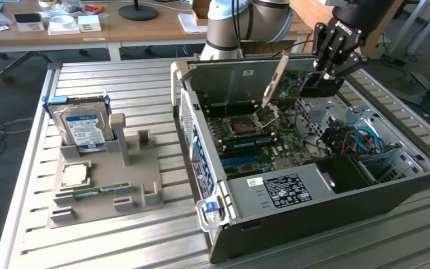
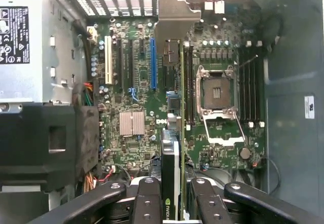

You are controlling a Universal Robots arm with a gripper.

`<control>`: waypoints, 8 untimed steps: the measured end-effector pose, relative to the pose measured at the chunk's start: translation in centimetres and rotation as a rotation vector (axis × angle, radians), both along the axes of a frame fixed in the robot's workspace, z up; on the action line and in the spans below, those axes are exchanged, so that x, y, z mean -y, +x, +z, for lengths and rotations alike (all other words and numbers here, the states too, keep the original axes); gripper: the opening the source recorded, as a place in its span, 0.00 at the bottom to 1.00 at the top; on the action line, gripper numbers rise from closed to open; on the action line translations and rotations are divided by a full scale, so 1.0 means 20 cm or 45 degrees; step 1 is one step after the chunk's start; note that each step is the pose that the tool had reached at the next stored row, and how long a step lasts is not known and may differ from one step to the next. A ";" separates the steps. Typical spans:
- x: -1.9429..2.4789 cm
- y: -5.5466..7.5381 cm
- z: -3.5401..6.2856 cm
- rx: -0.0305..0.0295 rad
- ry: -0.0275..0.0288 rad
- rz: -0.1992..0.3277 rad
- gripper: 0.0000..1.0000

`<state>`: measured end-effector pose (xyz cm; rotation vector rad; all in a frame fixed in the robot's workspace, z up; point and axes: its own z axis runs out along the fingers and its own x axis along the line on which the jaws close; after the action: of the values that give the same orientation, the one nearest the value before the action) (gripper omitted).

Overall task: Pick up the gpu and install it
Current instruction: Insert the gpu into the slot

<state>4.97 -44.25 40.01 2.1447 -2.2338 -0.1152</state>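
Note:
My gripper [image 1: 326, 75] hangs over the far end of the open computer case [image 1: 394, 193], shut on the gpu [image 1: 276, 81]. The card is held on edge above the motherboard [image 1: 275, 134], its pale metal bracket slanting down toward the CPU socket area. In the wrist view the gpu [image 2: 172, 36] runs edge-on away from the camera, clamped between the two black fingers [image 2: 149, 201], bracket end farthest out. It hovers between the blue expansion slot [image 2: 153, 64] and the open CPU socket [image 2: 217, 95], clear of the board.
On the exterior view's left, a grey fixture [image 1: 136, 185] holds a blue-labelled hard drive [image 1: 84, 129], a CPU [image 1: 75, 175] and a memory stick [image 1: 96, 190]. Inside the case are a power supply [image 1: 293, 188], drive cage and cables [image 1: 357, 137].

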 end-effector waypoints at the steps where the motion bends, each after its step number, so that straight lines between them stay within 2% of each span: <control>1: 0.000 0.00 0.000 0.0001 0.0001 0.002 0.27; 3: -0.001 0.00 -0.002 0.0026 0.0004 0.004 0.27; 4: -0.001 0.00 -0.004 0.0097 0.0005 0.006 0.27; 6: -0.001 -0.01 -0.009 0.0322 0.0000 0.009 0.27; 8: -0.001 -0.01 -0.013 0.0504 0.0000 0.013 0.27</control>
<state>4.70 -44.23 39.75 2.1768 -2.2438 -0.0731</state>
